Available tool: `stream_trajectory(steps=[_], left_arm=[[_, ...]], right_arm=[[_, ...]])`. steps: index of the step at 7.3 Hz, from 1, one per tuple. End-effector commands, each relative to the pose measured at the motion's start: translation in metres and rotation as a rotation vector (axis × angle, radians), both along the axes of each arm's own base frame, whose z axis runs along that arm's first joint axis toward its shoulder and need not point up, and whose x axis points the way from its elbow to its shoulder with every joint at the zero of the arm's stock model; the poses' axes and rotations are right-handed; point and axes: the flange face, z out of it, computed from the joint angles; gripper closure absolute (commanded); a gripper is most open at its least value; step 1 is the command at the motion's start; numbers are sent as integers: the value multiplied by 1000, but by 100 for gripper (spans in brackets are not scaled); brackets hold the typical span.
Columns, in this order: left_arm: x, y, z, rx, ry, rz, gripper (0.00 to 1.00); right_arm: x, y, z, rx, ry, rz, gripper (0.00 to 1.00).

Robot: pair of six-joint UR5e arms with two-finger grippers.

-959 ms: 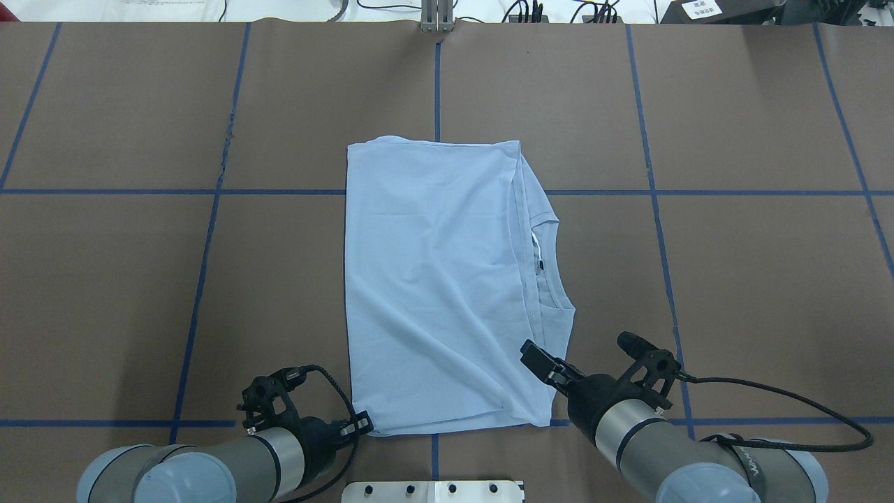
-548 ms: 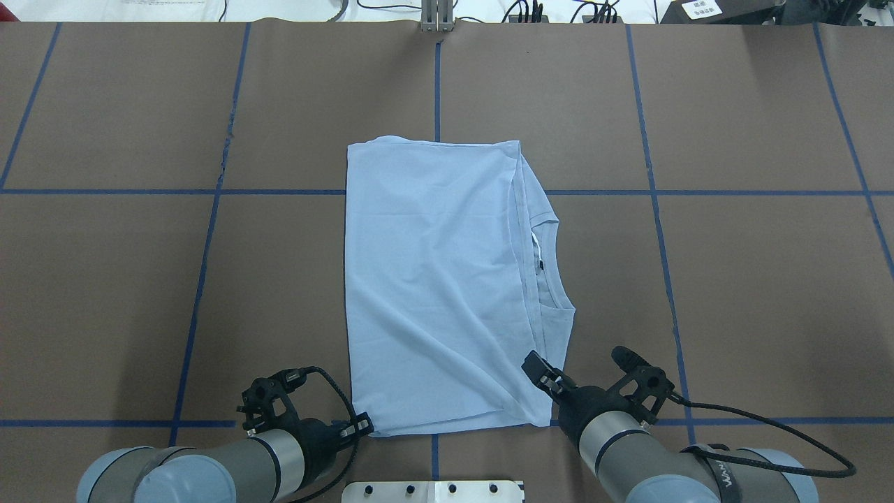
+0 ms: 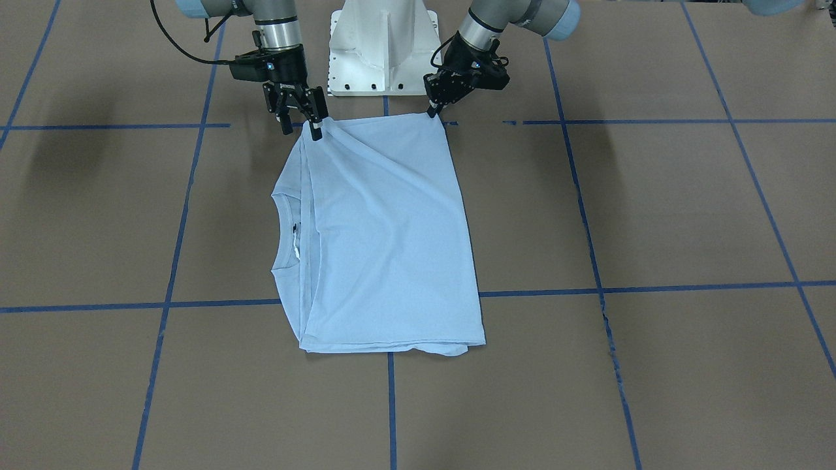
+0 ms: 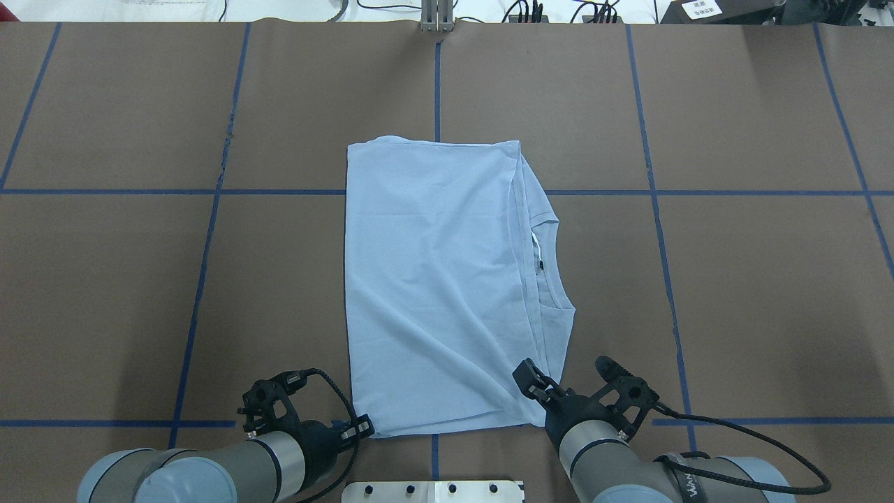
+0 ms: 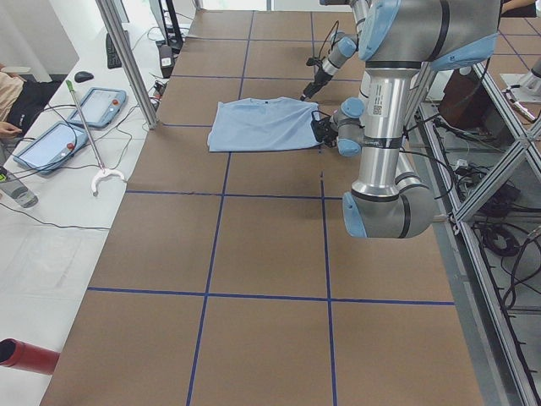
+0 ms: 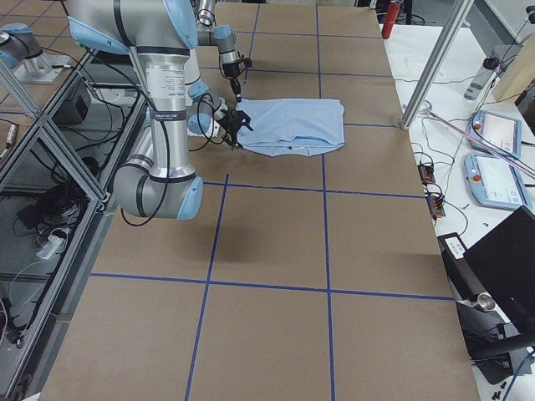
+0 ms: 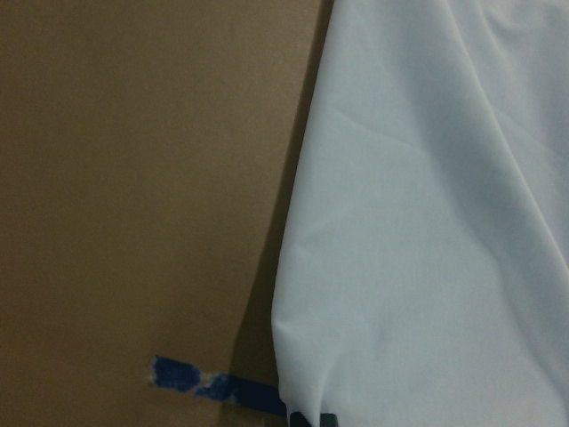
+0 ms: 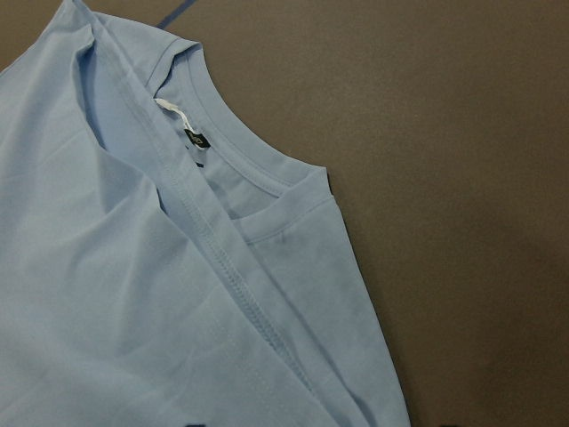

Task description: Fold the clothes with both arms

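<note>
Watching the feed, I see my left gripper (image 3: 432, 112) clenched on a corner of the T-shirt (image 3: 385, 235). My right gripper (image 3: 302, 129) stands wide open, one fingertip (image 3: 317, 132) touching the neighbouring corner.

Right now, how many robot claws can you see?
2. The left gripper sits at the T-shirt's robot-side left corner; the right gripper, open, sits at its robot-side right corner. None seem hidden.
</note>
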Motion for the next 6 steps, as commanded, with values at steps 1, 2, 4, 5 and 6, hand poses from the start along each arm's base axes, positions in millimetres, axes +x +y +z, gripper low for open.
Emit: stream_trajectory(steps=[1,2,4,5,6], left_arm=[[0,0,-1,0,2,0,100],[0,1,-1,0,3,1,100],[1,1,-2,0,5,1,100],[1,1,-2,0,5,1,100],[1,1,-2,0,5,1,100]], right_arm=[[-11,2,5,-9,21,3,19],[-10,2,7,-10,32,4,19],[-10,2,7,-12,40,4,20],[-11,3,8,-12,42,2,30],[-12,3,8,-12,43,1,33]])
